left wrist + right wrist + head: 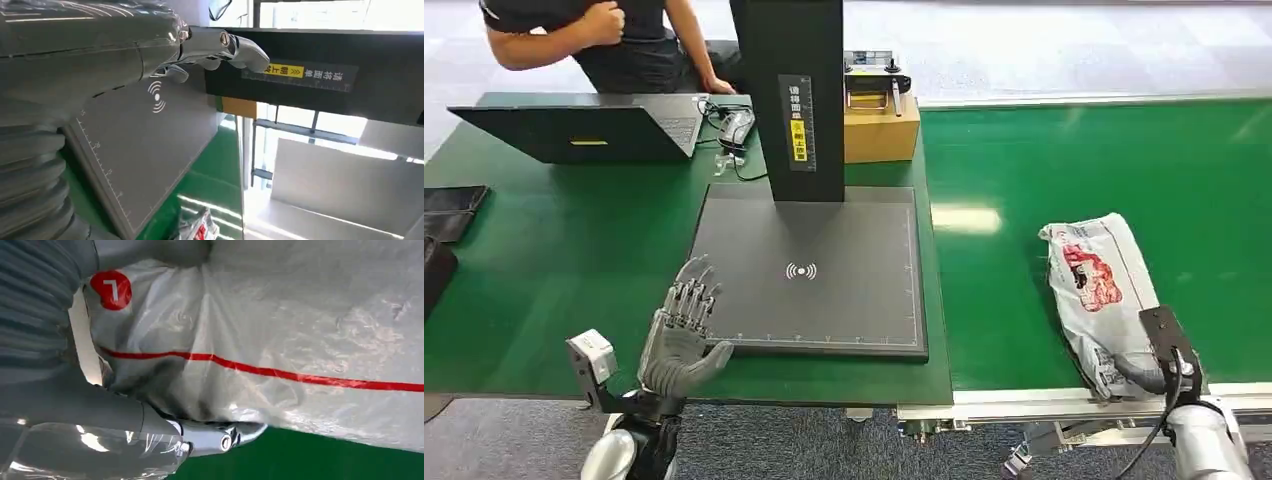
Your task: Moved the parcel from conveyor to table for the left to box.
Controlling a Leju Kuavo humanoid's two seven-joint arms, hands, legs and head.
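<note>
Parcel point(1096, 290) lay on conveyor point(1124, 160) | right hand point(1146, 372) gripped its near end | left hand point(682, 335) open, empty | firm, even hold needed before lifting toward table point(564, 250).

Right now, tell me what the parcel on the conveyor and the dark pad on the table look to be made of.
Parcel: thin glossy plastic film, grey-white with red print, judging by its wrinkles and sheen. Dark pad: a rigid matte board, probably plastic or coated metal, flat with printed ruler marks along its edges; the exact material is unclear.
</note>
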